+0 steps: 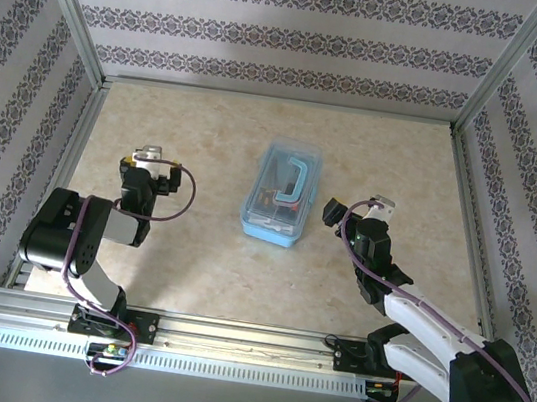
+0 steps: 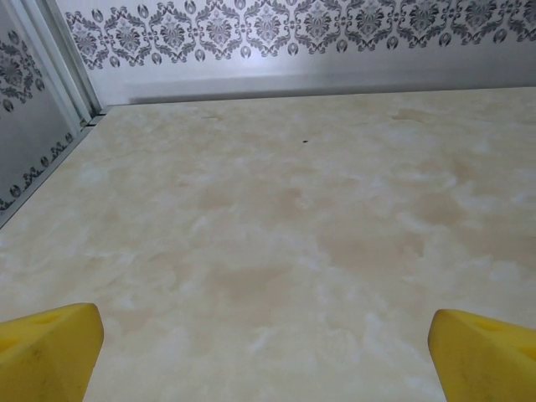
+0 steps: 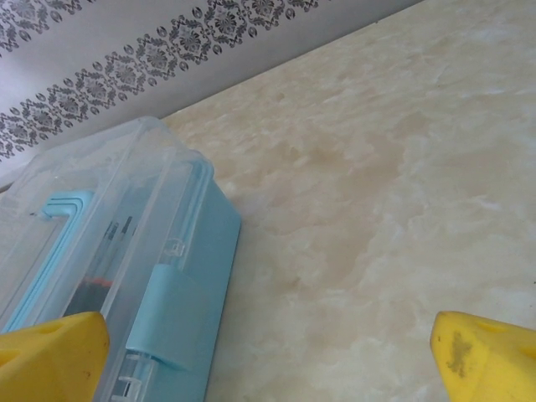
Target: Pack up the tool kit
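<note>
Yellow-tipped left tool (image 2: 264, 356) and right tool (image 3: 268, 360) both gape empty, the right beside a seemingly shut tool kit (image 1: 278, 213).

Tool box (image 1: 280, 195) is sitting near the middle of the bench (image 1: 189, 260), lid on, its handle (image 1: 292, 179) lying on top. Left gripper (image 1: 153, 159) is hanging well to the box's left, over bare bench, facing the back wall (image 1: 272, 40). Right gripper (image 1: 333, 211) is hovering just beside the box's right side. Side walls (image 1: 17, 123) are standing along both edges of the bench.
</note>
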Robot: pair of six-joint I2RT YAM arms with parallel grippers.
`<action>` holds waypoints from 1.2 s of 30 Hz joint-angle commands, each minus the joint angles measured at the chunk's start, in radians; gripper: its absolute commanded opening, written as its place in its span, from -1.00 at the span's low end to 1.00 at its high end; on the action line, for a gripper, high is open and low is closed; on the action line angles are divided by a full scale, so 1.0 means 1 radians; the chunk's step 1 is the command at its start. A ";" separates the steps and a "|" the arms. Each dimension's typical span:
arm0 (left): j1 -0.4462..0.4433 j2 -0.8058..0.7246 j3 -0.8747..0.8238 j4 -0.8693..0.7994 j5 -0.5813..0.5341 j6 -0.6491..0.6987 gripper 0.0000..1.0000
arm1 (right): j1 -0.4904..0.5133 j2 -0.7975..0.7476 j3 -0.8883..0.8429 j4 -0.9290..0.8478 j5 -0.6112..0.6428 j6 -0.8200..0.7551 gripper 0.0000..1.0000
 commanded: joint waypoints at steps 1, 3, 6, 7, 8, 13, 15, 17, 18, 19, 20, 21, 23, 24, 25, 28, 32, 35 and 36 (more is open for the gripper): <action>0.009 -0.004 -0.019 -0.023 0.032 -0.025 0.99 | 0.013 0.012 0.004 0.018 0.061 -0.034 0.96; 0.008 -0.010 -0.011 -0.042 0.034 -0.024 0.99 | 0.013 0.040 0.020 0.018 0.069 -0.072 0.96; 0.009 -0.009 0.009 -0.080 0.031 -0.027 0.99 | 0.011 0.118 0.060 0.051 0.028 -0.157 0.97; 0.009 -0.008 0.009 -0.082 0.031 -0.029 0.99 | 0.010 0.143 0.067 0.063 0.009 -0.175 0.97; 0.008 -0.004 0.006 -0.065 0.030 -0.025 0.99 | 0.010 0.166 0.075 0.073 -0.008 -0.208 0.96; 0.008 -0.007 0.007 -0.073 0.032 -0.025 0.99 | 0.010 0.141 0.060 0.105 0.080 -0.406 0.96; 0.008 -0.006 0.007 -0.072 0.030 -0.025 0.99 | -0.038 0.108 -0.021 0.205 0.062 -0.374 0.96; 0.010 -0.005 0.006 -0.070 0.022 -0.028 0.99 | -0.088 0.095 -0.086 0.311 0.025 -0.335 0.96; 0.008 -0.005 0.004 -0.066 0.012 -0.031 0.99 | -0.087 0.079 -0.103 0.335 0.034 -0.334 0.96; 0.008 -0.005 0.004 -0.065 0.000 -0.035 0.99 | -0.086 0.063 -0.107 0.339 0.033 -0.342 0.96; 0.009 -0.005 0.003 -0.061 -0.012 -0.040 0.99 | -0.086 0.034 -0.110 0.334 0.036 -0.347 0.96; 0.008 -0.005 0.003 -0.061 -0.022 -0.044 0.99 | -0.084 -0.001 -0.117 0.325 0.050 -0.354 0.96; 0.009 -0.004 0.003 -0.062 -0.027 -0.045 0.99 | -0.084 -0.070 -0.137 0.319 0.080 -0.381 0.96; 0.008 -0.005 0.002 -0.061 -0.026 -0.045 0.99 | -0.083 -0.108 -0.149 0.313 0.095 -0.409 0.97; 0.009 -0.004 0.003 -0.061 -0.028 -0.045 0.99 | -0.081 -0.146 -0.156 0.296 0.109 -0.444 0.96; 0.009 -0.005 0.003 -0.061 -0.028 -0.045 0.99 | -0.081 -0.187 -0.167 0.287 0.166 -0.519 0.96; 0.008 -0.004 0.003 -0.060 -0.028 -0.046 0.99 | -0.087 -0.171 -0.172 0.330 0.173 -0.570 0.96; 0.008 -0.005 0.003 -0.060 -0.028 -0.045 0.99 | -0.087 -0.156 -0.173 0.331 0.167 -0.647 0.97; 0.008 -0.005 0.003 -0.061 -0.028 -0.046 0.99 | -0.093 -0.133 -0.174 0.335 0.189 -0.656 0.96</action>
